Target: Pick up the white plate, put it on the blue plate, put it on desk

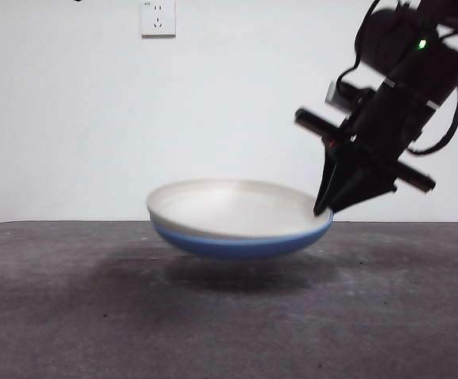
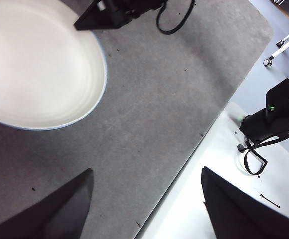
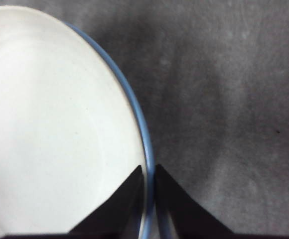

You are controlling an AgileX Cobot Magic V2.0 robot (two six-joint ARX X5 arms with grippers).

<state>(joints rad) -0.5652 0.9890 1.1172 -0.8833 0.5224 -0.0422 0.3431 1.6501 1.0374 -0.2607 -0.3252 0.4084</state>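
Dark grey mottled surface (image 1: 71,316) fills the whole foreground, and it's also the biggest thing in the front view after the white wall. Above it hang the two stacked plates, clear off the surface with a soft shadow underneath.

So the blue plate (image 1: 237,245) is the container on the bottom, and the white plate (image 1: 237,207) sits nested inside it. Nothing is in the white one. It's plain matte cream with a low sloping rim, and only a thin glossy blue edge peeks out around it in the wrist views.

Right end effector (image 1: 329,204) comes down from the upper right in the front view and meets the stack at about the plates' 3 o'clock edge. Its wrist view shows the two black jaws clenched on the rim of both plates, one jaw over the white plate's inside and the other on the outer blue side, just a sliver of rim between them.

Left end effector (image 2: 147,199) is well apart from the stack, hovering over bare surface near its edge, jaws spread wide and holding nothing.
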